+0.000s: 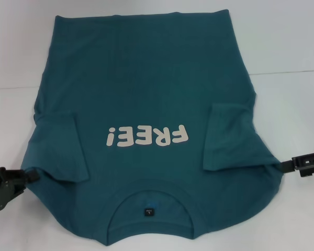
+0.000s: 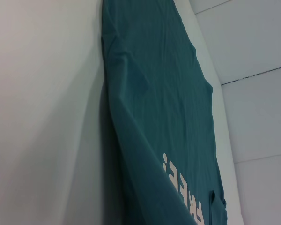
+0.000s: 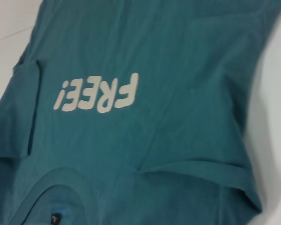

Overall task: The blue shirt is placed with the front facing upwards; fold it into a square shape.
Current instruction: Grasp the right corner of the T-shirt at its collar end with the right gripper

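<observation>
The blue shirt (image 1: 146, 89) lies flat on the white table, front up, with the white "FREE!" lettering (image 1: 146, 137) upside down to me. Its collar (image 1: 149, 201) with a small dark label is at the near edge. Both short sleeves are folded inward over the body, one at the left (image 1: 60, 149) and one at the right (image 1: 230, 136). My left gripper (image 1: 35, 175) pinches the shirt's near left shoulder edge. My right gripper (image 1: 281, 166) pinches the near right shoulder edge, and the cloth draws to a point at each. The shirt (image 2: 159, 93) also crosses the left wrist view and the shirt (image 3: 168, 56) fills the right wrist view.
The white table (image 1: 293, 42) surrounds the shirt, with bare surface at the left, right and far side. A thin seam line (image 1: 288, 72) crosses the tabletop at the right. No other objects are in view.
</observation>
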You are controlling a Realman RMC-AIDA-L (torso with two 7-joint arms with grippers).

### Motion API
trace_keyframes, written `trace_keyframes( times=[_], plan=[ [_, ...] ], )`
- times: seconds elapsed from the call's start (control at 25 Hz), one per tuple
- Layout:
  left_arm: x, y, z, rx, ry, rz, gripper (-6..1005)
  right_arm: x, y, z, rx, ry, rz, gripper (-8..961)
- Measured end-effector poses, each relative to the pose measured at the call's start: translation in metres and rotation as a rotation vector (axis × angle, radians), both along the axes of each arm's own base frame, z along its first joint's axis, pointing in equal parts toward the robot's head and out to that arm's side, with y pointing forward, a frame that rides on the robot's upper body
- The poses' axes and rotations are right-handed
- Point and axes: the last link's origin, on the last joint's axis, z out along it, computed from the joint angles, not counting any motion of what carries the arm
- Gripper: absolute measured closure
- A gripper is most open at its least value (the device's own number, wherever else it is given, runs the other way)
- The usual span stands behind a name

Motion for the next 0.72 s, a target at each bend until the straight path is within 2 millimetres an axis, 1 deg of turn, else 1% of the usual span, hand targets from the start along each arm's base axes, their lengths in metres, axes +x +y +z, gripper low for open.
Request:
trace_keyframes(
  times=[0.12, 0.28, 0.72],
  plan=[
    [0.001, 0.001, -0.001, -0.002, 0.000, -0.003, 950, 0.005, 0.002, 0.001, 0.030, -0.011, -0.029, 148],
    [0.001, 0.000, -0.002, -0.001, -0.004, -0.001, 950, 0.006, 0.005, -0.001, 0.048, -0.022, -0.035, 148],
    [-0.002, -0.002, -0.002, 0.003, 0.000, 0.014, 950, 0.002, 0.017, -0.022, 0.064, -0.066, -0.037, 149]
  ],
)
